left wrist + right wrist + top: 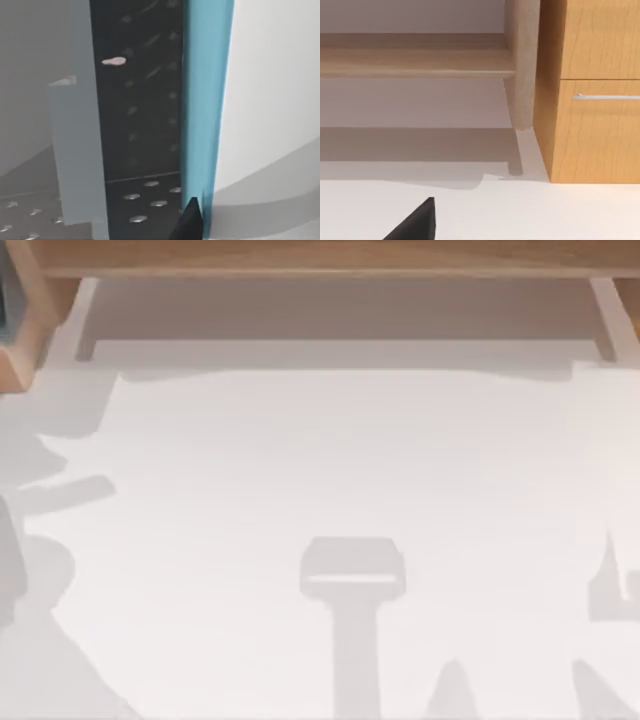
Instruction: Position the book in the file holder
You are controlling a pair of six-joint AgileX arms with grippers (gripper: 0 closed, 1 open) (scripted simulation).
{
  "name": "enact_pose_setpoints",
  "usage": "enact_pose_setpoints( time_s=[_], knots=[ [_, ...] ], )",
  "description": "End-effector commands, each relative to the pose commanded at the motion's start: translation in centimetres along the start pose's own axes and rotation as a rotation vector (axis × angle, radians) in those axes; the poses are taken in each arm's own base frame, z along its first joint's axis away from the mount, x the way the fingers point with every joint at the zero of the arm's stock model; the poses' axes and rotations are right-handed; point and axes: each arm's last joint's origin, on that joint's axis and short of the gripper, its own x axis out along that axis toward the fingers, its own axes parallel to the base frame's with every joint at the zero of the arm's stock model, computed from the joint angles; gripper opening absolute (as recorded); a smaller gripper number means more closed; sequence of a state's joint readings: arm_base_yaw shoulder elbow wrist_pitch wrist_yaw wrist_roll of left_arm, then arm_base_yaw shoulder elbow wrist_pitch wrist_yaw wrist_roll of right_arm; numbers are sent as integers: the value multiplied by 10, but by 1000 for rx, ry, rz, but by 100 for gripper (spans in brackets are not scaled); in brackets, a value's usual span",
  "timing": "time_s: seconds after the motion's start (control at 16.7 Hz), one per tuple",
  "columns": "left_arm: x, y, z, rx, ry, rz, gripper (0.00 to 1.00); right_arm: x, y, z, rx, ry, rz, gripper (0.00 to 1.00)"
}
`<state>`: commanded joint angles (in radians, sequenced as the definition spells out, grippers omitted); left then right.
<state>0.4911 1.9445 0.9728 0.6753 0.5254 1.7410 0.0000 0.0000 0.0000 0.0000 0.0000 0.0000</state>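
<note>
No text, label, brand, number or sign can be read in any of the views. The book's [206, 100] teal-blue edge, seen from the left wrist, is plain. The file holder [18, 330] at the far left of the table bears no marking. The wooden drawer front [600, 130] with its metal handle, seen from the right wrist, carries no lettering either.
</note>
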Motion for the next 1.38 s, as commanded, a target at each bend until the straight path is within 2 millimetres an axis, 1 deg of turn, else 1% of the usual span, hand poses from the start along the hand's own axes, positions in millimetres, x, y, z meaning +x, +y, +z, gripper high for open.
enact_pose_setpoints(
  time_s=[0.12,0.36,1.14,1.2,1.38],
  knots=[
    [8,1,0,-1,-1,0,0,0,0,0,0,0,0,100],
    [9,1,1,-2,-2,-1,0,0,0,0,0,0,0,100],
    [9,1,1,-2,-2,-1,98,0,0,0,0,0,0,100],
    [9,1,1,-2,-2,-1,100,0,0,0,0,0,0,100],
    [9,1,1,-2,-2,-1,100,0,0,0,0,0,0,100]
  ],
)
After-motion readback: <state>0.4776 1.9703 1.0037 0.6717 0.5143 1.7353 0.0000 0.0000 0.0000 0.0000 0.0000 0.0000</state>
